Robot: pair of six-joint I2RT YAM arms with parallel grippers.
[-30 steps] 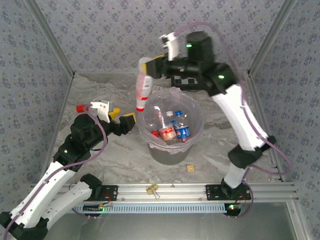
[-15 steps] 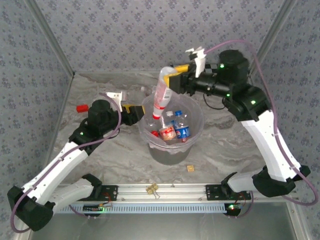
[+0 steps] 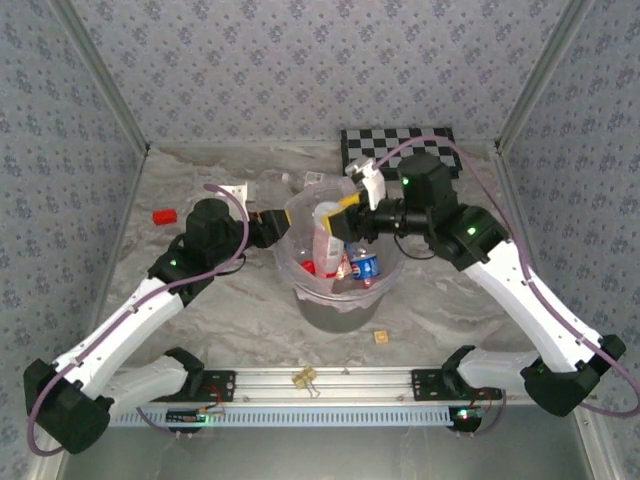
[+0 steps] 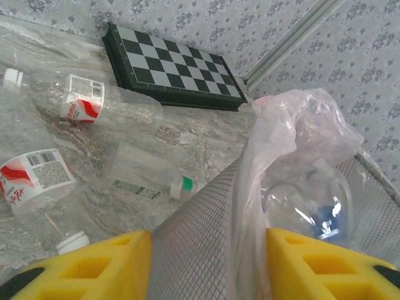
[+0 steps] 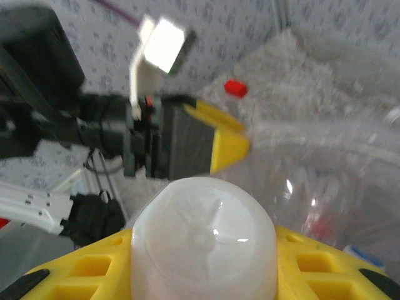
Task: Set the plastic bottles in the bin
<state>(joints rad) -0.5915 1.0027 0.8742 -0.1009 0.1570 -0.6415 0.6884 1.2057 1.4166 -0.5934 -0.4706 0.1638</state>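
Right fingers (image 5: 81, 265) clamp bottle (image 3: 324, 235), cap-end down, steeply tilted into bin (image 3: 335, 312).

Walls (image 3: 300, 70) on three sides, grey-blue floral wallpaper. Slanted metal corner posts (image 3: 100, 90). Table (image 3: 450, 290) top is grey-white marble pattern, evenly lit. Aluminium rail (image 3: 330, 380) along near edge.

bin (image 3: 335, 312) mouth: bottle (image 3: 325, 235) in way | table (image 3: 450, 310) front-right: free
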